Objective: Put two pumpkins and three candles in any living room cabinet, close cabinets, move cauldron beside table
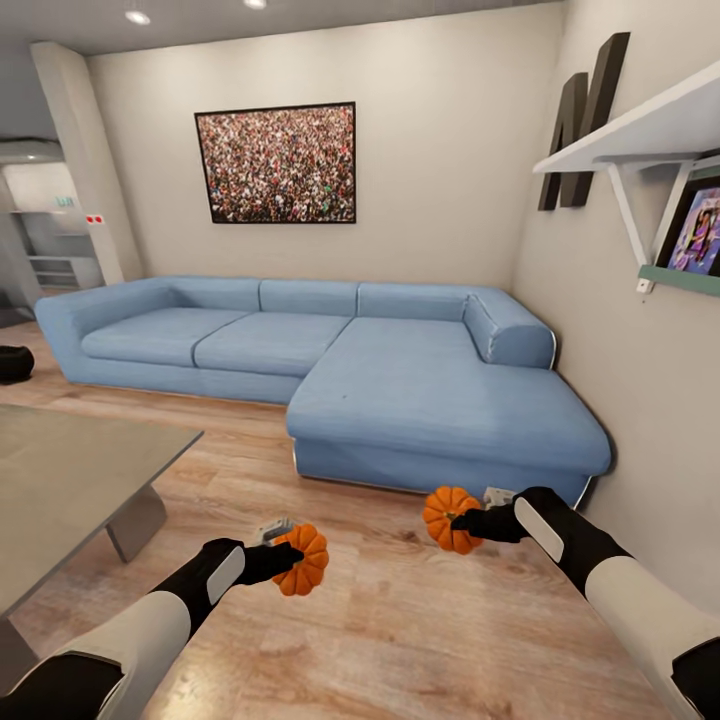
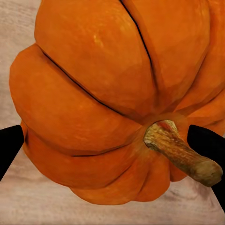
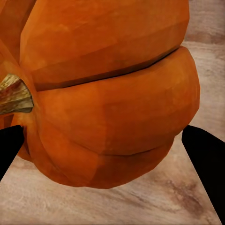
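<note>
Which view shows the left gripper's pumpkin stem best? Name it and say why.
The left wrist view: the stem of the left pumpkin shows whole and close, between the left gripper fingertips. In the head view that pumpkin is small, stem indiscernible. The right wrist view shows the other pumpkin.

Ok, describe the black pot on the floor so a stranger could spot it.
Find the blue sofa. Past its far left arm, at the head view's left edge, the cauldron sits on the wooden floor. It is the only black, rounded thing there.
</note>
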Robot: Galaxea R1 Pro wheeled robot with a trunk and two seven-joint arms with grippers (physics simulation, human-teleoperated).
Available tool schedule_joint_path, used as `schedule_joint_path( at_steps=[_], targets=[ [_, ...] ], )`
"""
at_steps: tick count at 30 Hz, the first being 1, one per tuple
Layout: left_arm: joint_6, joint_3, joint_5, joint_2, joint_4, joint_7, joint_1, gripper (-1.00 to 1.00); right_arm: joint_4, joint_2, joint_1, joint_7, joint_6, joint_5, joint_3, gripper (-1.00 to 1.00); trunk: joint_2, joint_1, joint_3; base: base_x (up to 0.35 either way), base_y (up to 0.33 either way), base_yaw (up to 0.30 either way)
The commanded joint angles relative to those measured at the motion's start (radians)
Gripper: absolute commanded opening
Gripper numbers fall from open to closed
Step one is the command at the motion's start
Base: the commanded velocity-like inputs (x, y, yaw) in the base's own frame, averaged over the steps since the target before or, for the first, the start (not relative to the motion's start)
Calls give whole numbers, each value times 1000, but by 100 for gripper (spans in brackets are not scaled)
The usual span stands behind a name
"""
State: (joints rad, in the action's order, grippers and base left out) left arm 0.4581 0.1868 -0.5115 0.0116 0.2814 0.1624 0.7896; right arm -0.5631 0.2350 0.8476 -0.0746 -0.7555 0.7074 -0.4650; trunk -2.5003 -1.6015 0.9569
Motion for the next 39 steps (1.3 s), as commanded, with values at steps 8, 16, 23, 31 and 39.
schedule_joint_path(
  at_steps=[8,16,23,31,39],
  targets=[
    [1,5,-2,-4,1,2,0,-100,27,1,4,-7,-2,-8,-4,-100,0,2,2,0,0,94],
    [1,5,14,-13,-1,1,0,-100,55,-3,7,-7,-2,-9,-7,-100,0,2,14,-153,0,91],
    [1,4,15,-22,-5,0,0,-100,55,-7,7,-7,-2,-36,-11,-100,0,2,21,-261,0,55],
    [-4,4,14,-23,-89,2,-2,-100,84,-10,4,-9,9,-119,-16,-100,0,2,25,-12,0,227],
    [-119,0,14,-18,-103,2,-7,-100,97,-17,1,-13,13,-123,-17,-100,0,2,21,0,0,279]
  ],
)
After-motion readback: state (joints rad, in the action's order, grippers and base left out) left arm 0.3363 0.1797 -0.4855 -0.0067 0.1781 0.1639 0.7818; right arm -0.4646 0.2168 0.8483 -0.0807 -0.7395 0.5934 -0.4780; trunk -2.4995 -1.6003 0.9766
